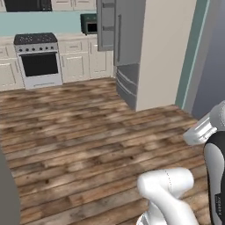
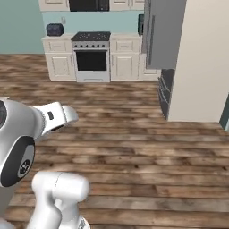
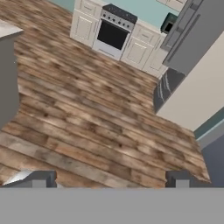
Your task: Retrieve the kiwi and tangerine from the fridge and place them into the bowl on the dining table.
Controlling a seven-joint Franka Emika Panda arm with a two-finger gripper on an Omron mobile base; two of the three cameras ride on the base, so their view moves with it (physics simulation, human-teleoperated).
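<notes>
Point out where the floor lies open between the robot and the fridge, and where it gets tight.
Bare wood floor runs open from the base to the stove and cream cabinets. It tightens at the fridge, whose beige side panel juts out. The gripper hangs open over planks.

Both base cameras behind the arm, facing the distant fridge (image 1: 132, 48) and stove (image 2: 91, 56), hand camera tilted, sharing them

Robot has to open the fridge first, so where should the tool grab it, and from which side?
Grip a long vertical bar handle on the fridge door, coming from the front, the side facing the stove, jaws closing horizontally across the bar. The open tool is far off.
</notes>
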